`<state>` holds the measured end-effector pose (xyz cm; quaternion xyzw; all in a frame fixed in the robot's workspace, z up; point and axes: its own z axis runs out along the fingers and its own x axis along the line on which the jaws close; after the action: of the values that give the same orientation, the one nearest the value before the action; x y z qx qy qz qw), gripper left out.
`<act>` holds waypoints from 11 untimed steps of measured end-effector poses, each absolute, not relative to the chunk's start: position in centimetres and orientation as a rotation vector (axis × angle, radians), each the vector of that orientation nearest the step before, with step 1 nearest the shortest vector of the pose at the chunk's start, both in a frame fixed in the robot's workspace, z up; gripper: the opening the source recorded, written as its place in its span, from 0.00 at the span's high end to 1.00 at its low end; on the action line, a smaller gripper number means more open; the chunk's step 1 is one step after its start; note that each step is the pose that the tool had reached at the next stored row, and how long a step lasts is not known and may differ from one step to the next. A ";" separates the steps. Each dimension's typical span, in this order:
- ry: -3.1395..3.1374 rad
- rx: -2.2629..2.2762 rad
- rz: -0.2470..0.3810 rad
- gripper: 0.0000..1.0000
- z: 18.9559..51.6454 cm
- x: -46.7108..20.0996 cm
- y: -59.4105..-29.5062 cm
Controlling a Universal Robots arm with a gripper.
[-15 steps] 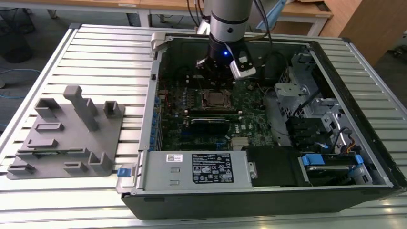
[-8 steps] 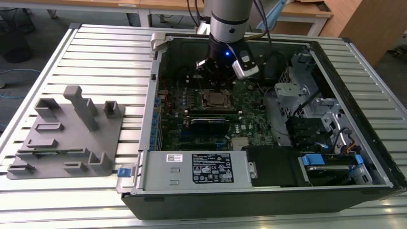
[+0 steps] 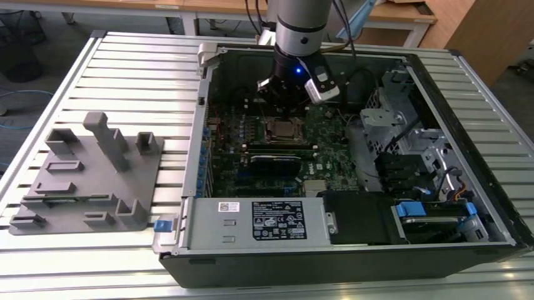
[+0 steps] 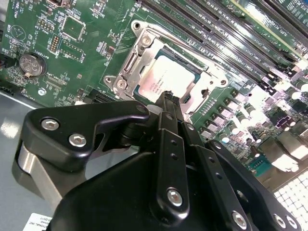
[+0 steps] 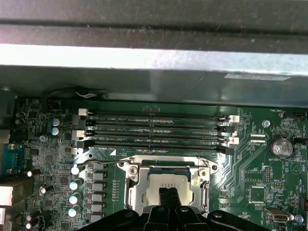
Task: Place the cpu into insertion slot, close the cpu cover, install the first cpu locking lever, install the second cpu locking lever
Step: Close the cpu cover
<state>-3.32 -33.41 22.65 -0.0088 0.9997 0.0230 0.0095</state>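
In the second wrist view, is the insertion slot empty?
No, the cpu lies flat in the insertion slot, and the silvery cpu cover lies as a frame around it.

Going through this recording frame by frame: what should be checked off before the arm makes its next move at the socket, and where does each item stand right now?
1. cpu lying flat inside the insertion slot: ok.
2. cpu cover down around the cpu: ok, its frame looks flat.
3. locking lever lying along the socket's edge, hooked or not: cannot tell.
4. gripper empty: ok, fingers shut with nothing between them.
5. Fingertips touching the cpu: cannot tell; in both wrist views they hang right over it.
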 end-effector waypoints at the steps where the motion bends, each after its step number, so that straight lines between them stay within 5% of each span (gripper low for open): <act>1: 3.122 -0.028 0.072 0.89 22.6 -3.3 -33.4; 11: 3.122 -0.028 0.068 0.89 22.5 -3.7 -33.6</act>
<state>-3.73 -33.60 22.46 -0.0089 0.9997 0.0219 0.0094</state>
